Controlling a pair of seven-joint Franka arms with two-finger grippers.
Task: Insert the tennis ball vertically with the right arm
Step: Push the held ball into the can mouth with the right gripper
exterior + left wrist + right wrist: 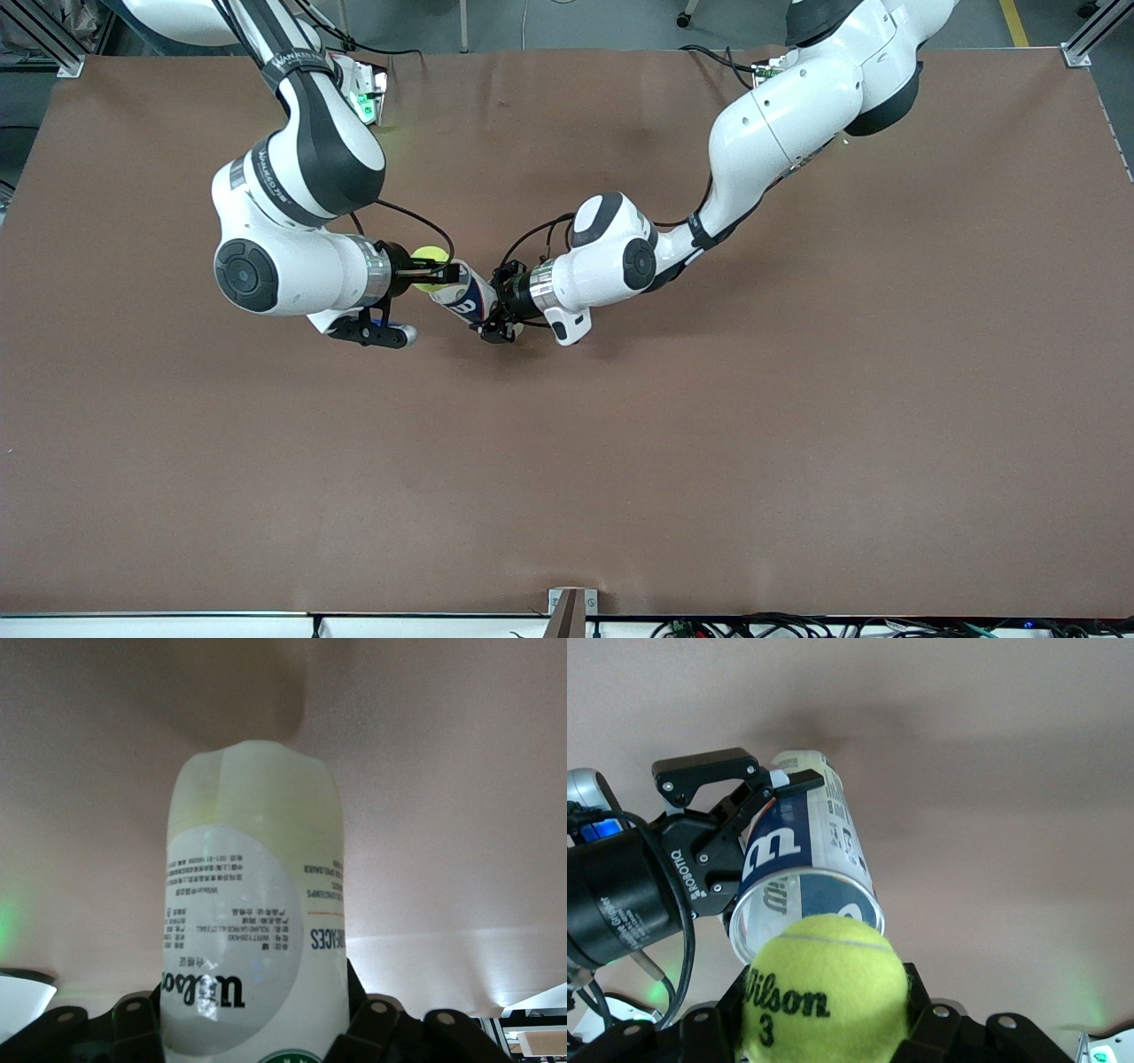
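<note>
Right wrist view is showing the yellow-green felt tennis ball point(824, 990), printed "Wilson 3", sitting clamped between the right hand's point(824, 1028) fingers, right at the open mouth of the clear plastic ball can with a blue and white label point(804, 877). The left hand point(735, 828) is gripping that can around its body, holding it tilted in the air. Front view is showing both hands meeting over the middle of the brown table point(709, 461), ball point(429, 266) touching the can's point(465, 297) rim.
</note>
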